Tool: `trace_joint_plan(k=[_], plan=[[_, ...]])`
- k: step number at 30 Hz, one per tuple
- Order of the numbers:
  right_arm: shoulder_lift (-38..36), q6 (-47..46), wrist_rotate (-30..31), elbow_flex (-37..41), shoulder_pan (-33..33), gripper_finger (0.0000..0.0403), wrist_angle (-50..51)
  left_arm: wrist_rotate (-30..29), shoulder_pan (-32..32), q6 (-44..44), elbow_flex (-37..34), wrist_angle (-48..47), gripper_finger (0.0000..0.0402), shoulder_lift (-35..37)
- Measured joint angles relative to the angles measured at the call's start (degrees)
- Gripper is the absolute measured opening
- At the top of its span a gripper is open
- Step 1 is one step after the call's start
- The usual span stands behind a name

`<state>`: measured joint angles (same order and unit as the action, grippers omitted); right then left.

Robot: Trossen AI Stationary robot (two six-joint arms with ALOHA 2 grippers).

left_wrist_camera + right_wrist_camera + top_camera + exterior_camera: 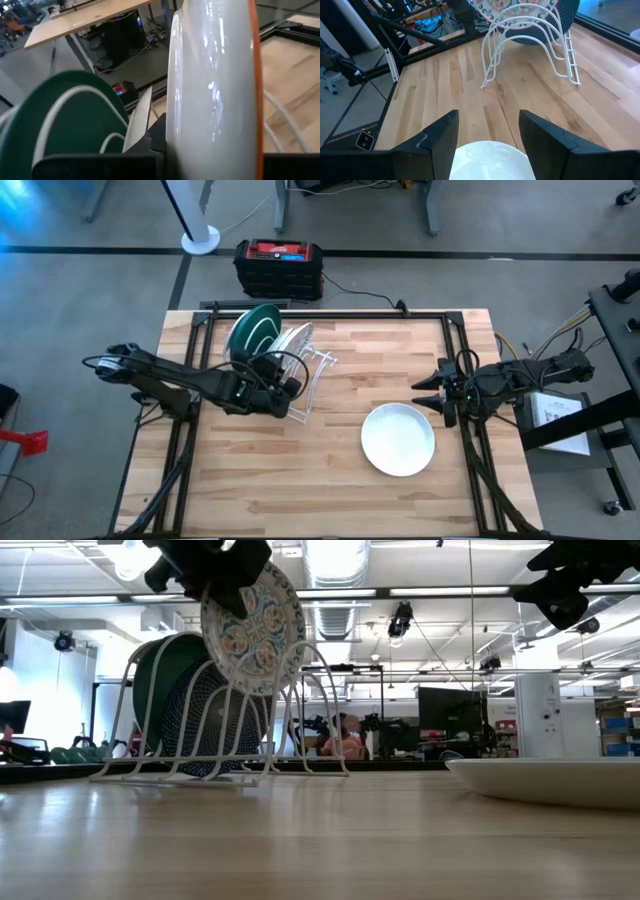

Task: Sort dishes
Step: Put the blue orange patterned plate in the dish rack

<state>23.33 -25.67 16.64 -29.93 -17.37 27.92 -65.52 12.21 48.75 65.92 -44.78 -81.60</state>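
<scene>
your left gripper [215, 575] is clamped on the near side rim of the floral plate [252, 628], which hangs on edge ahead of the fingers, just above the rack [225, 730]. its face is upright and turned across the rack's row of wires, so the plate's plane already matches the slots. whether its lower edge is clear of the wires or only touching them, you cannot tell. to its left, the green plate [165, 680] and a dark blue plate [205, 725] stand upright in the rack.

the floral plate is white with a ring of orange, blue and green patterns on the front; in the left wrist view its back is plain glossy white with an orange rim.

your right gripper [487, 137] is spread and holds nothing, hovering with the white plate [398, 438] just below it, flat on the table [300, 480]. the right arm is the nearer one for that plate; the left owns everything at the rack.
</scene>
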Motion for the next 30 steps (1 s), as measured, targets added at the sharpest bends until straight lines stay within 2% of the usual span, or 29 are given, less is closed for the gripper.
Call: trace_joint_plan(k=[8, 17, 30], plan=[[0.0, -0.2, 0.1, 0.0, 0.0, 0.0199, -0.1, 0.2, 0.1, 3.5, -4.8, 2.8, 0.0024, 0.0], [0.1, -0.2, 1.5, 0.0, 0.0, 0.0199, -0.4, 0.0, 0.1, 3.7, -5.8, 3.9, 0.0024, -1.7], [0.7, -0.9, 1.5, 0.0, 0.0, 0.0199, -0.8, 0.2, 0.8, 10.8, -10.5, 6.2, 0.0024, -3.0]])
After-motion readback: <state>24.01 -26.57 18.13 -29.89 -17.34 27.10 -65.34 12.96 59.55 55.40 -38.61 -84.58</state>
